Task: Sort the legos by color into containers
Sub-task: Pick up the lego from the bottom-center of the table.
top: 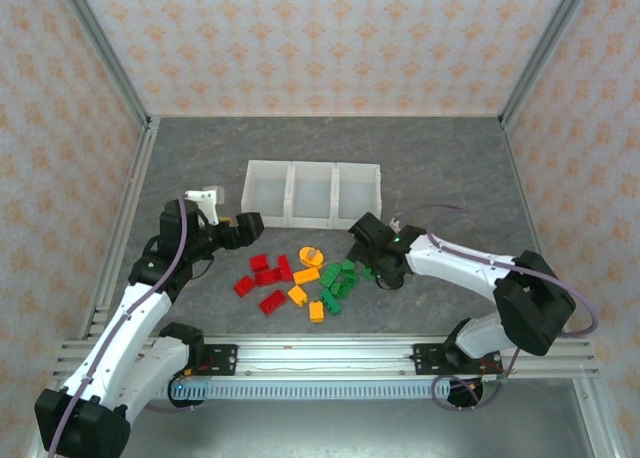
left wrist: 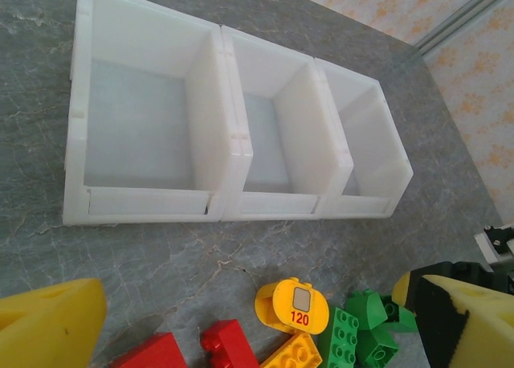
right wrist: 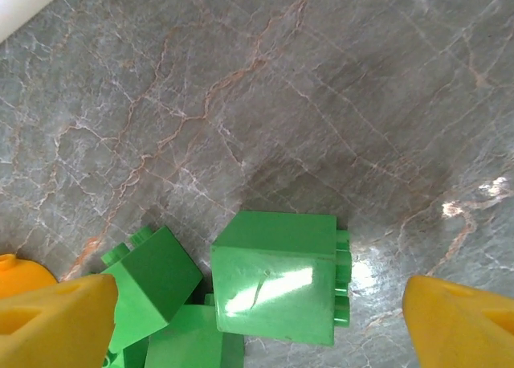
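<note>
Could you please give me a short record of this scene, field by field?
containers: three joined white bins, all empty
red legos: loose on the table, leftmost cluster
orange legos: middle cluster
green legos: rightmost cluster
left gripper: open, holding nothing
right gripper: open, straddling a green brick without touching it

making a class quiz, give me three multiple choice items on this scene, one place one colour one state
1. Where are the bricks? A in the bins B on the table, on the arms' side of the bins C behind the bins
2. Which colour is the brick between the right fingers? A red B green C orange
3. How are the bins? A all empty B one full C tipped over
Answers: B, they lie loose on the table; B, the right wrist view shows it green; A, all three stand upright with bare floors.
</note>
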Tool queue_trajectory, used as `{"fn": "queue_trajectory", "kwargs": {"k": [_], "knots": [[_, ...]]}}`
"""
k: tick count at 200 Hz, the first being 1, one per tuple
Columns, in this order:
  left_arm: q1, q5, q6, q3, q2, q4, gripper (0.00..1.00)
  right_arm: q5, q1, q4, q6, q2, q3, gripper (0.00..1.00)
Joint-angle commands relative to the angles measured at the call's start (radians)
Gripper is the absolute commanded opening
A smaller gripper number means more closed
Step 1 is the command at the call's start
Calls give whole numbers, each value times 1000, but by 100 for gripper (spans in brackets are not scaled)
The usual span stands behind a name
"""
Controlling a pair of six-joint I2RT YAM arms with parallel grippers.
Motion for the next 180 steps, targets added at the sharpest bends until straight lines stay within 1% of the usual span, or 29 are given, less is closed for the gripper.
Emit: {"fn": "queue_trajectory", "kwargs": {"k": [1, 34, 61, 86, 132, 163, 180], "knots": [[-4, -19, -7, 8, -5, -16, 99, 57, 7, -22, 22, 21, 18, 91], [-4, -9, -3, 5, -1, -13, 99, 80, 8, -31, 19, 35, 6, 90], [-5, -12, -3, 3, -1, -9, 99, 90, 8, -20, 14, 44, -15, 87], [-5, -27, -2, 7, 15, -15, 99, 97, 7, 1, 0, 62, -49, 82], [-5, -24, 0, 9, 28, -17, 99, 112, 9, 16, -23, 70, -54, 74], [-4, -69, -3, 14, 28, -32, 99, 108, 9, 36, -65, 70, -66, 66], [-4, -72, -3, 15, 28, -31, 99, 116, 9, 35, -82, 63, -66, 61]]}}
